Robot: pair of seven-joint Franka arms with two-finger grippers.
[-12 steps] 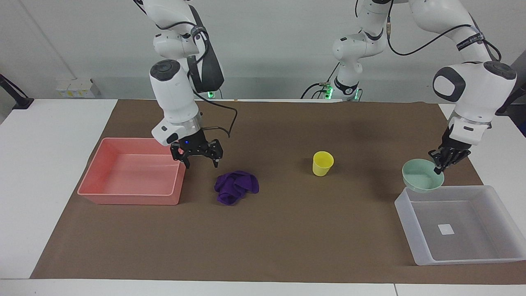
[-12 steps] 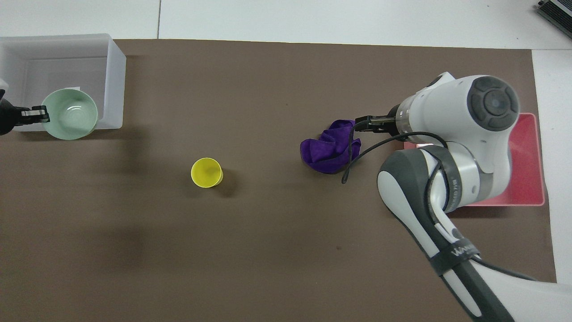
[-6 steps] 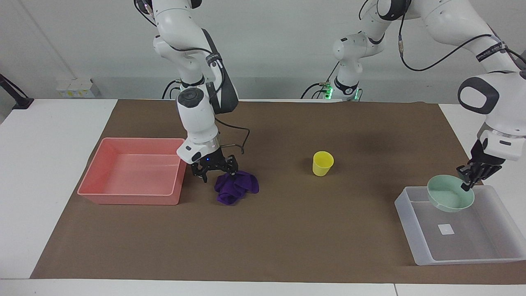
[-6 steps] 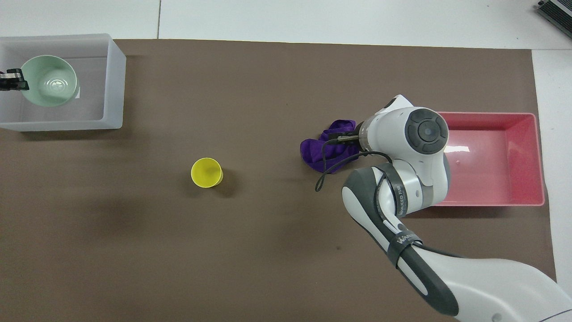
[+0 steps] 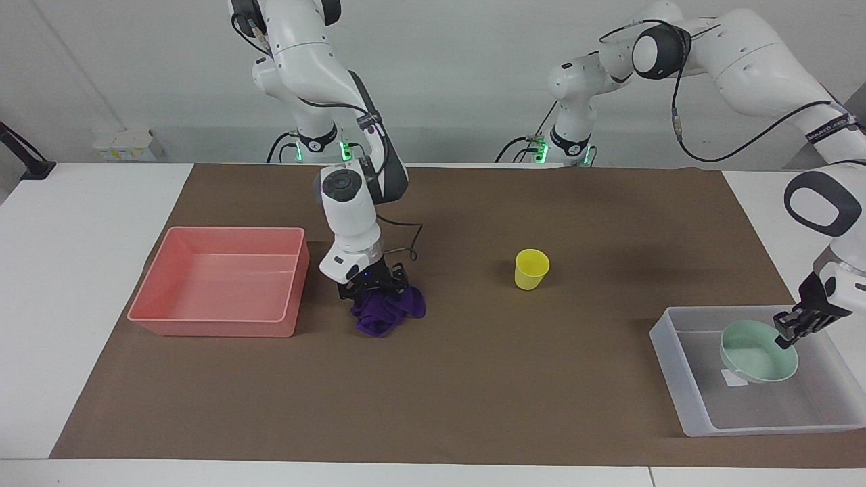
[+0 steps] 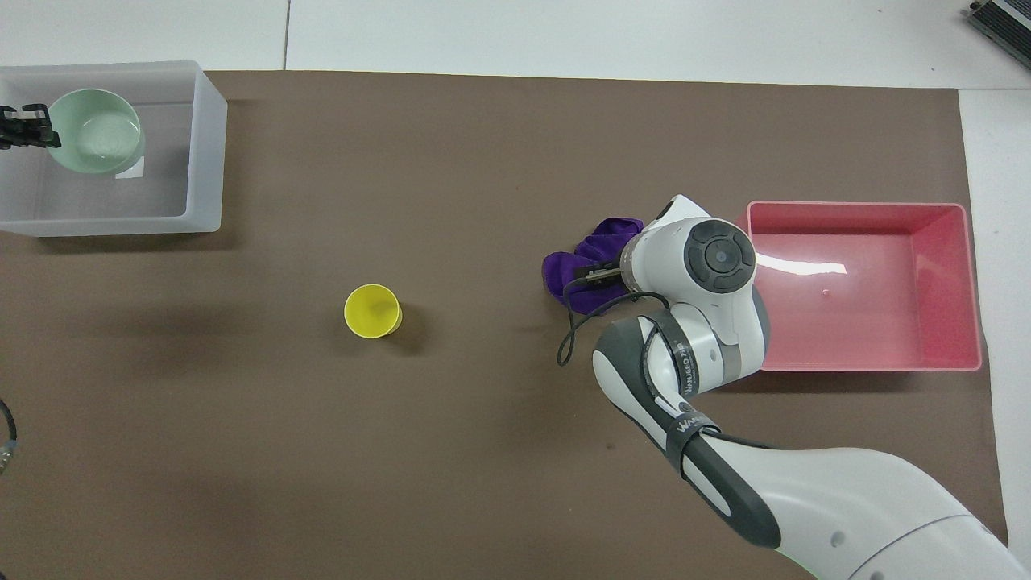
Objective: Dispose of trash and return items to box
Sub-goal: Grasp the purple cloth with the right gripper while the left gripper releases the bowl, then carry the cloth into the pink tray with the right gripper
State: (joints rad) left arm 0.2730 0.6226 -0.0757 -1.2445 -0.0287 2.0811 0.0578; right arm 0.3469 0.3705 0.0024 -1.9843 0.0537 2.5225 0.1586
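Right gripper (image 5: 374, 289) jaws down on purple cloth (image 5: 387, 312); left gripper (image 5: 793, 329) pinching bowl (image 5: 756, 352) rim.

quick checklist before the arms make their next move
1. Bowl inside the box: ok, held well over the floor; not resting on it yet.
2. Left gripper on the bowl's rim: ok, not yet let go.
3. Right gripper down on the cloth: ok.
4. Fingers shut on the cloth: cannot tell.
5. Pink bin beside the cloth, open and ready for it: ok.
6. Cup upright on the mat, not yet in the box: not ok, still to do.
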